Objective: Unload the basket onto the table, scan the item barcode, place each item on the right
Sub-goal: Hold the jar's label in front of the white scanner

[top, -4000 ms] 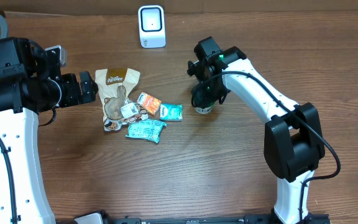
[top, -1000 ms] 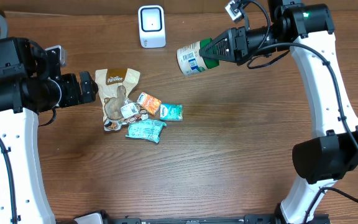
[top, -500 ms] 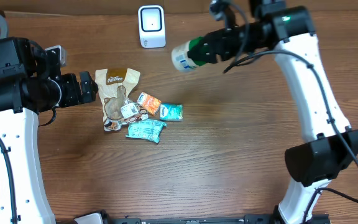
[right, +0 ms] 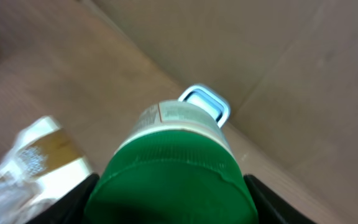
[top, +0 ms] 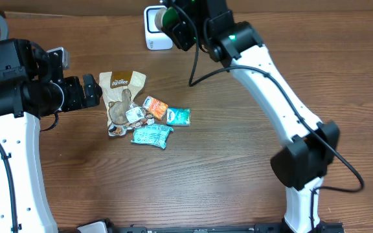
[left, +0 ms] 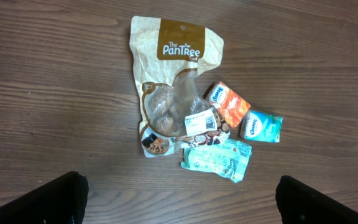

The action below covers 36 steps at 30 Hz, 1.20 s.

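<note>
Green-capped bottle (right: 173, 180): one, far
Scanner (top: 152, 31): one, far edge
Brown pouch (left: 173, 81): one, left
Orange packet (left: 227, 104): one
Teal packets (left: 261, 126) (left: 216, 158): two, right of the pouch

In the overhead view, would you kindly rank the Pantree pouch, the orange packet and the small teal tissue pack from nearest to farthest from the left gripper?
From the left gripper:
1. Pantree pouch, directly in front of its fingers.
2. orange packet, in the middle of the pile.
3. small teal tissue pack, at the pile's far edge.
</note>
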{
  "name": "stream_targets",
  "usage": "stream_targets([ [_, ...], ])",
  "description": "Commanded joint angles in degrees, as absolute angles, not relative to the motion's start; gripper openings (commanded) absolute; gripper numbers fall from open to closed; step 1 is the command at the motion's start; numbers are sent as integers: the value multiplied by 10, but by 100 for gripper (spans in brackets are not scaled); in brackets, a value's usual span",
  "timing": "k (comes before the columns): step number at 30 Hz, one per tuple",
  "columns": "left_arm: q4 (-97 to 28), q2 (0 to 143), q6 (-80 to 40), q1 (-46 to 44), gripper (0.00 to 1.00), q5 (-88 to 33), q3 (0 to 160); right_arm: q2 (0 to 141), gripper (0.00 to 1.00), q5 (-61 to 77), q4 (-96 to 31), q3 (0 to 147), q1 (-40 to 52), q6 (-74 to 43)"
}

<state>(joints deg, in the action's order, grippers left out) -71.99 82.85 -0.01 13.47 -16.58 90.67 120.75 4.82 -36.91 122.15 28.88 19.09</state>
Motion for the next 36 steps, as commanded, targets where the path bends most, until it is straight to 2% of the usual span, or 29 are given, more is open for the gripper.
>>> stream_targets([
  [1,-719,828,-4,131,100,-174,909,1240,36,11,-314,1237,288,281],
  [6,-719,828,-4,131,100,-174,909,1288,36,2,-211,1237,288,306],
  [8,-719,828,-4,131,100,-174,909,1313,40,-5,-161,1237,288,310],
  [20,-719,828,-4,131,100,-174,909,1420,42,-77,58,1237,286,499],
  [36,-719,828,-4,131,100,-174,909,1432,44,-76,65,1237,293,657],
])
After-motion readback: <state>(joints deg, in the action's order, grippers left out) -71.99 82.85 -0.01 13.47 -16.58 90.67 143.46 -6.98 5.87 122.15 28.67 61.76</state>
